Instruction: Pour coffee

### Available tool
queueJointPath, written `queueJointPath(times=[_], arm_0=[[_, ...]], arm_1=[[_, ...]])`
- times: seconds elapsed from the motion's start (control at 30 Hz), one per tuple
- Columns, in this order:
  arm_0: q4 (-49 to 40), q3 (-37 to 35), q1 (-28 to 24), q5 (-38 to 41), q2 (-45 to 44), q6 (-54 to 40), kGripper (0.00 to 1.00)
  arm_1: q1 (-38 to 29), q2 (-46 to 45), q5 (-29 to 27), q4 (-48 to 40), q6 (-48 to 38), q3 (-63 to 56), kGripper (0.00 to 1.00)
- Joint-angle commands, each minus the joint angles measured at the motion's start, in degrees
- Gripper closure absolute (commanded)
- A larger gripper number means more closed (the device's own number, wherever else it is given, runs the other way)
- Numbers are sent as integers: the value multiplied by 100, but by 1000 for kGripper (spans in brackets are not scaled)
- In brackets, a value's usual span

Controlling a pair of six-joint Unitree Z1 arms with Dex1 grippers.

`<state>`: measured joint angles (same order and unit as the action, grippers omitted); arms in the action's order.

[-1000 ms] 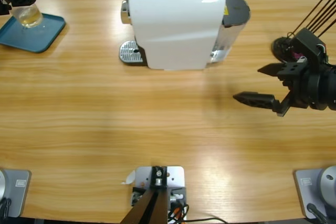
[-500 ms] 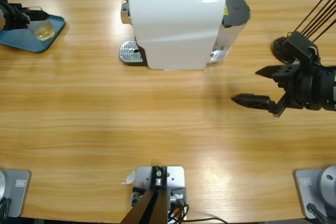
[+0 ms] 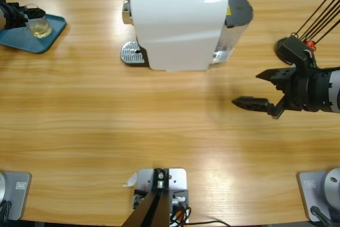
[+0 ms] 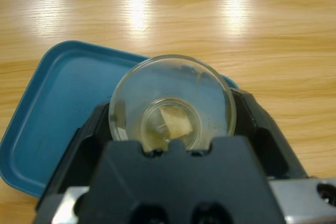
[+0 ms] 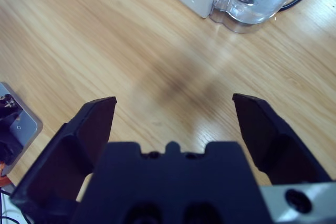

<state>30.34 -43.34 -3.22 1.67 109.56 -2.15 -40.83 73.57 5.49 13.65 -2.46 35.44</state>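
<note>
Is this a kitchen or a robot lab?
Probably a robot lab set up like a coffee corner. Two robot arms work at a long wooden table with a white coffee machine, and the left gripper holds a glass cup over a blue tray.

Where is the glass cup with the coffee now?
In the high view the glass cup is at the table's far left, over the blue tray, held in the left pincer.

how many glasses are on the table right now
1. The glass is over the blue tray at the table's far left corner, held in the left pincer. No other glass shows, though the white machine could hide one.
</note>
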Motion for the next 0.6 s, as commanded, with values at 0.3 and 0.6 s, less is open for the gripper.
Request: queueJointPath(times=[0.3,0.6], arm_0=[[9,354,-193,149,-91,48,9],[-1162,665,-77,207,-2833,39,9]], arm_1=[[-57,-25,-45,215,35,47,0],[-57,-257,-104,215,35,-28,0]])
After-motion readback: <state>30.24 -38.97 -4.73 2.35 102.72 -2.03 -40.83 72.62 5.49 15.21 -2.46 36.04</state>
